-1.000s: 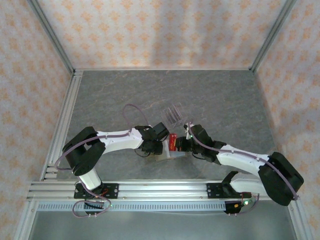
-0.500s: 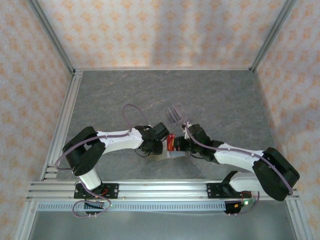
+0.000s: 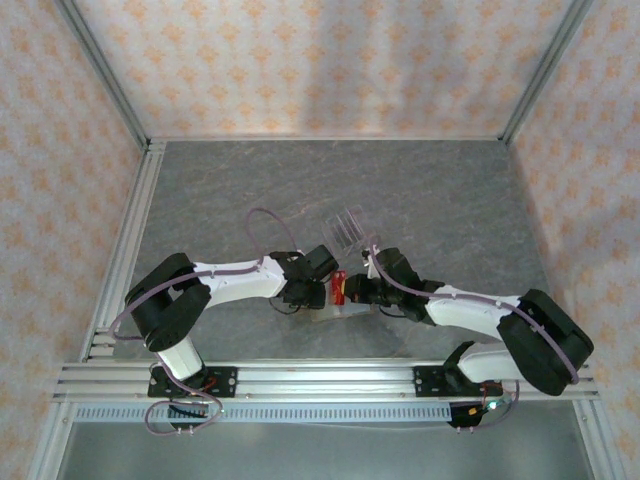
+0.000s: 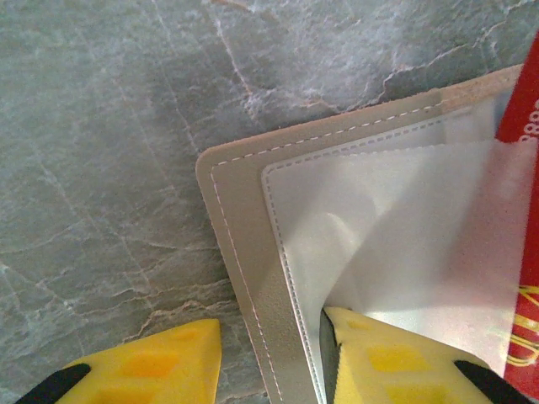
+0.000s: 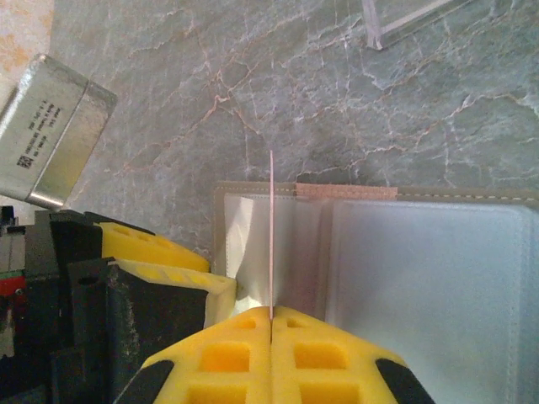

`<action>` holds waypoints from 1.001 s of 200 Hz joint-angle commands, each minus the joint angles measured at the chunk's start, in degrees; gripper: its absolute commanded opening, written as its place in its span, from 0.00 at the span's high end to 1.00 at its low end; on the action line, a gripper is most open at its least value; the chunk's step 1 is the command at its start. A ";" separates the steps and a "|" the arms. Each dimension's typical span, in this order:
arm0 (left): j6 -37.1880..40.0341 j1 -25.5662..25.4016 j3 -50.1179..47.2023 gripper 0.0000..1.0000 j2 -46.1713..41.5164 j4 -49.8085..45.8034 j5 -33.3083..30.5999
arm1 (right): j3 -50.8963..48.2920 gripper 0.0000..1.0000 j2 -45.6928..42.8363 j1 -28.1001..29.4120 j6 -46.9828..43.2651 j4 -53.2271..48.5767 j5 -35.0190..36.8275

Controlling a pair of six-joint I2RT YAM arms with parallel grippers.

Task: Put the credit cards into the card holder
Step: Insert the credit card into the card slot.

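We judge the credit card [image 4: 524, 101] light, stiff and slick, so our right gripper [image 5: 271, 324], clamped shut on its near end and holding it edge-on over the card holder [image 5: 421, 252], grips it sensibly. The holder lies open on the table [image 4: 101, 126], soft and likely to slide. Our left gripper [image 4: 268, 341] stands part open at its corner, one finger over the clear sleeve [image 4: 396, 219]. The sleeve's mouth looks narrow, and the acrylic stand [image 5: 404, 17] sits beyond the holder, with bare table around.
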 commanded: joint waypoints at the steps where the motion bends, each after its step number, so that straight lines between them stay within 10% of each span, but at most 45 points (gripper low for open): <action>1: -0.69 -0.42 -1.40 0.63 -1.22 -1.20 -1.23 | -1.17 1.00 0.07 -0.37 0.28 -1.81 -2.10; 200: -0.33 -0.45 0.64 0.63 -1.68 -1.89 -1.19 | 6.64 1.00 10.06 -0.85 -6.77 -10.99 -7.53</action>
